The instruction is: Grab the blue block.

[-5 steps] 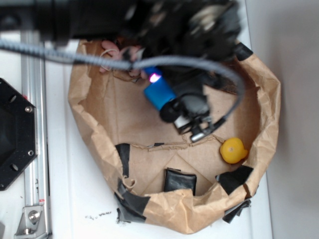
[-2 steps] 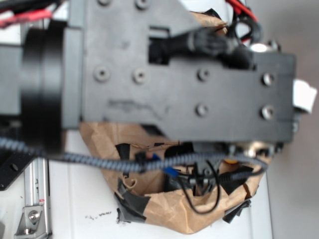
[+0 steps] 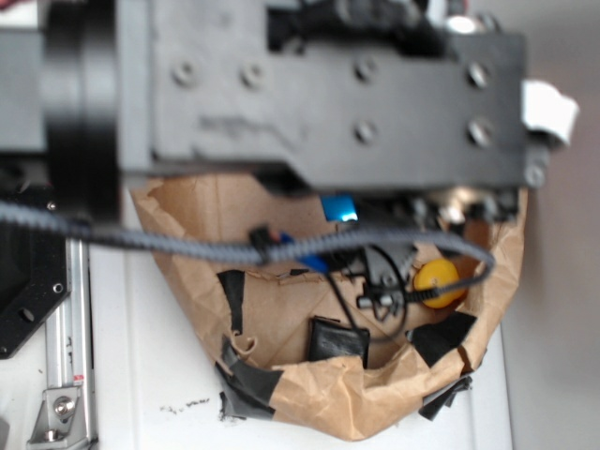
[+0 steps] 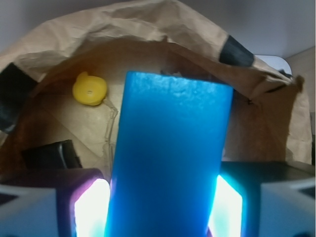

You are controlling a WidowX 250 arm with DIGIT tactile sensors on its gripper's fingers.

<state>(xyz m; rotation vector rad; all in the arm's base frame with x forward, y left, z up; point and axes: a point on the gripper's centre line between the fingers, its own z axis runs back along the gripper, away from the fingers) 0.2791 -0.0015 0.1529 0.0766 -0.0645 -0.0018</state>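
In the wrist view the blue block (image 4: 168,148), a smooth bright-blue slab, stands lengthwise between my gripper's (image 4: 157,205) two glowing pads (image 4: 91,207). Both pads press against its long sides, so the gripper is shut on it. The block's far end points at the back wall of the paper bag. The exterior view shows only a small bright-blue piece of the block (image 3: 338,208) under the arm; the jaws there are mostly hidden by the arm and cables.
A crumpled brown paper bag (image 3: 187,272) patched with black tape surrounds the scene. Inside lie a yellow toy (image 3: 438,281) (image 4: 89,89) and a black object (image 3: 338,339) (image 4: 52,154). The black arm body (image 3: 319,94) fills the top; a metal rail (image 3: 70,319) runs at left.
The arm has swung across the exterior view and then shifted toward the frame's top, uncovering more of the bag and the yellow toy. The blue block stays in the gripper.
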